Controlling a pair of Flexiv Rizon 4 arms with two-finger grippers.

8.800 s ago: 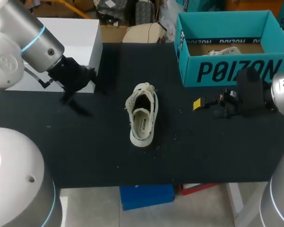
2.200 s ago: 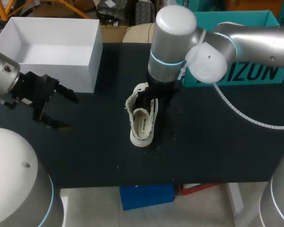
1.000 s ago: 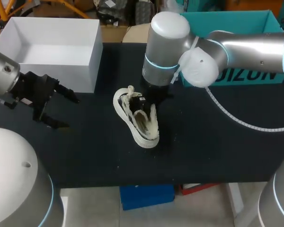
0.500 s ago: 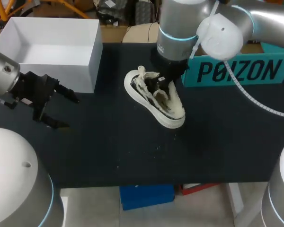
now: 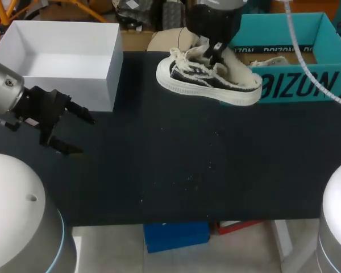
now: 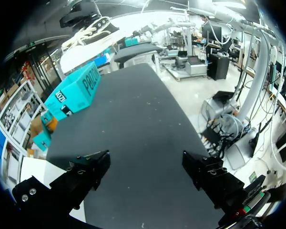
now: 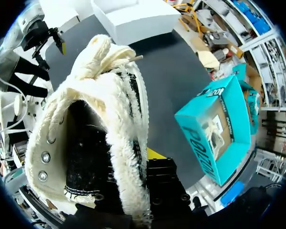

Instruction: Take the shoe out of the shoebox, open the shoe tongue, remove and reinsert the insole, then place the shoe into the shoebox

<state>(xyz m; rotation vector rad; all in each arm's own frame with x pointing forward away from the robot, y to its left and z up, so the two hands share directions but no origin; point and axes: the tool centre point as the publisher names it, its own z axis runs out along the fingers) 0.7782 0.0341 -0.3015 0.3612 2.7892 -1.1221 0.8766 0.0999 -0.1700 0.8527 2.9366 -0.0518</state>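
A cream low-top shoe [image 5: 207, 78] with fuzzy trim hangs in the air, lying sideways in front of the teal shoebox [image 5: 307, 85]. My right gripper [image 5: 214, 52] comes down from above and is shut on the shoe's collar. In the right wrist view the shoe [image 7: 93, 138] fills the space beside the fingers, its dark inside facing the camera, with the shoebox [image 7: 219, 129] far below. My left gripper [image 5: 74, 132] stands open over the table's left part, nothing between its fingers [image 6: 88, 174]. From there the lifted shoe [image 6: 88, 40] shows far ahead.
A white open box [image 5: 62, 54] stands at the back left of the black table [image 5: 176, 165]. Something pale [image 5: 268, 61] lies inside the teal shoebox. Small crumbs dot the middle of the tabletop.
My right arm has lifted the shoe off the table's middle and carried it back and right, up to the shoebox's front, turning it sideways. The left arm has moved a little.
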